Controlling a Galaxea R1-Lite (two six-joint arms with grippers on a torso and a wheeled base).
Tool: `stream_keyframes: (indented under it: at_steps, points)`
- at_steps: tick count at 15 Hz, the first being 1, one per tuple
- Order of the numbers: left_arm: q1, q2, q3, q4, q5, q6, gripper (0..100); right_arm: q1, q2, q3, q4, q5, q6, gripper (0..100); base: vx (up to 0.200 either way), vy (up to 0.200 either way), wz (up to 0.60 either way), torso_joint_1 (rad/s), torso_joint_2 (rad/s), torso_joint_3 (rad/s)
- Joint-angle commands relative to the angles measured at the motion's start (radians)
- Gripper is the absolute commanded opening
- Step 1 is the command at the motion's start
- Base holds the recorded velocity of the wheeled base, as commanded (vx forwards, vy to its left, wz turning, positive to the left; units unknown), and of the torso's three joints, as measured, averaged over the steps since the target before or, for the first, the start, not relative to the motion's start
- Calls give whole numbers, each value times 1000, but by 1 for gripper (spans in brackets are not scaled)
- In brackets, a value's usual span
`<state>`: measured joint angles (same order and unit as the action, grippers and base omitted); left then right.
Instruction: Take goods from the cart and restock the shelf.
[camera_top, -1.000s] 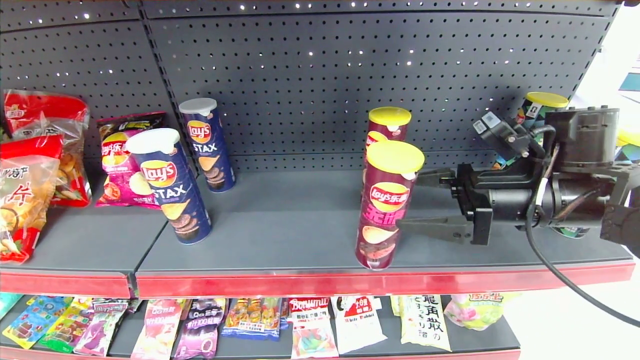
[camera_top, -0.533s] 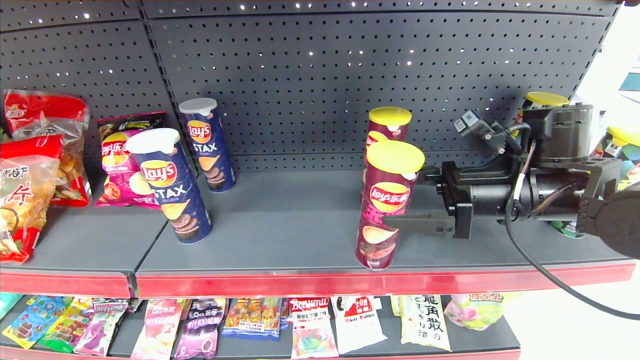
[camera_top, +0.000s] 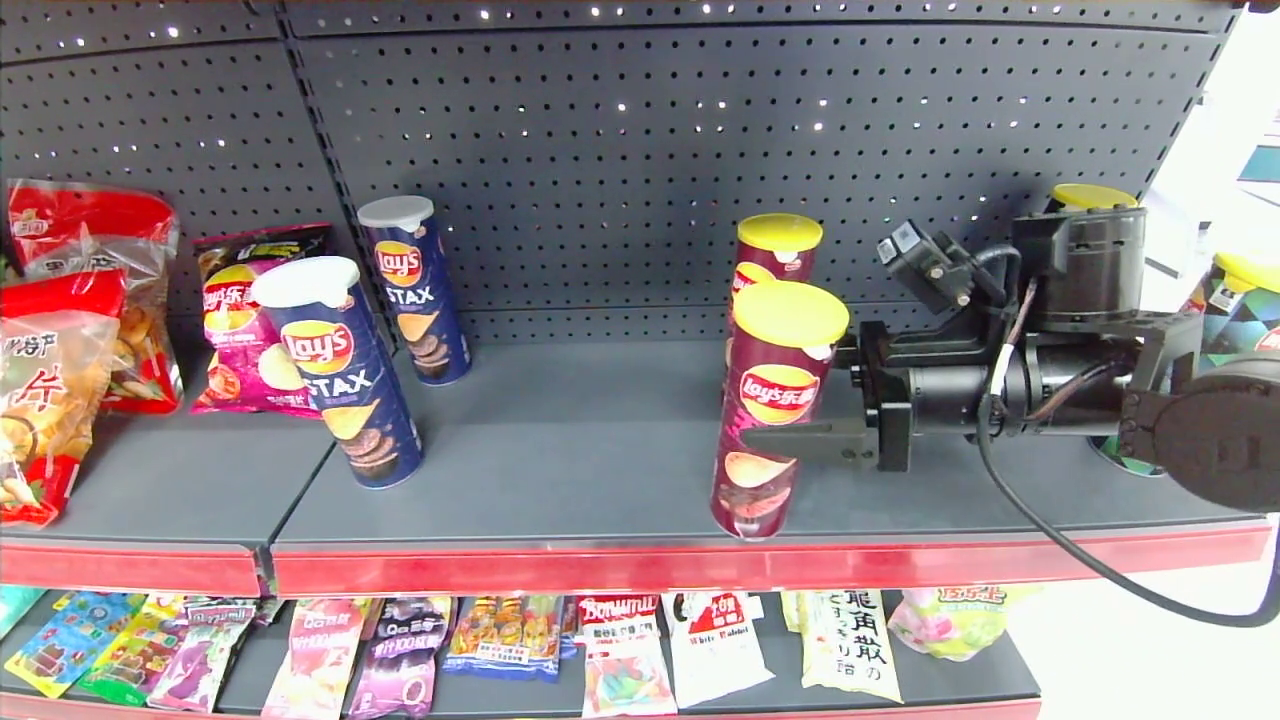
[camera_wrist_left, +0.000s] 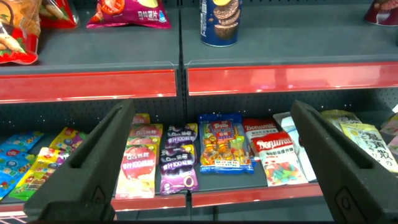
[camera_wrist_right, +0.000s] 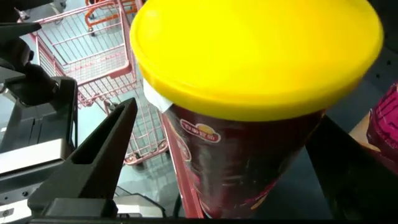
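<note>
The maroon can (camera_wrist_right: 249, 155) stands upright on the shelf (camera_top: 560, 450), close to its red front lip (camera_top: 600, 570), and the right gripper (camera_top: 800, 400) reaches in from the side with its fingers (camera_top: 800, 442) spread wide, 1 in front of the can's middle and 1 behind it; the right wrist view shows a gap beside the can, so I judge nothing is clamped. If the step is settling this can, the arm should draw straight out sideways and level, so neither finger drags the tall can toward the lip, where it could tip off. A 2nd maroon can (camera_top: 778, 250) stands just behind, leaving little room rearward, and another yellow-lidded can (camera_top: 1090, 197) sits behind the arm's wrist, so an elbow swing is risky. 2 blue cans (camera_top: 345, 370) are well apart, toward the robot's left. The left gripper (camera_wrist_left: 214, 162) hangs with fingers wide, facing the snack bags (camera_wrist_left: 224, 143) on the lower shelf. The cart (camera_wrist_right: 93, 56) lies beyond.
</note>
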<state>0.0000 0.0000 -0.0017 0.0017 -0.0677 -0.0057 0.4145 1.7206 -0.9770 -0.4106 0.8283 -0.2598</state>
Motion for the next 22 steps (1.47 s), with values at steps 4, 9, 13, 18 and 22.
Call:
stream_keyframes:
  at_steps: [4, 9, 13, 18, 22]
  points:
    - [0, 0, 0, 0, 0, 0, 100, 9, 27, -15, -4, 0, 1, 0, 0, 0, 0, 0, 0, 0]
    - [0, 0, 0, 0, 0, 0, 100, 20, 27, -25, -2, 9, 5, 0, 0, 0, 0, 0, 0, 0]
    - [0, 0, 0, 0, 0, 0, 100, 1, 22, -60, 0, 78, 5, 0, 0, 0, 0, 0, 0, 0]
    - [0, 0, 0, 0, 0, 0, 100, -19, 31, -58, 1, 141, -13, 0, 0, 0, 0, 0, 0, 0]
    - [0, 0, 0, 0, 0, 0, 100, -72, 31, -52, 1, 158, -47, 0, 0, 0, 0, 0, 0, 0]
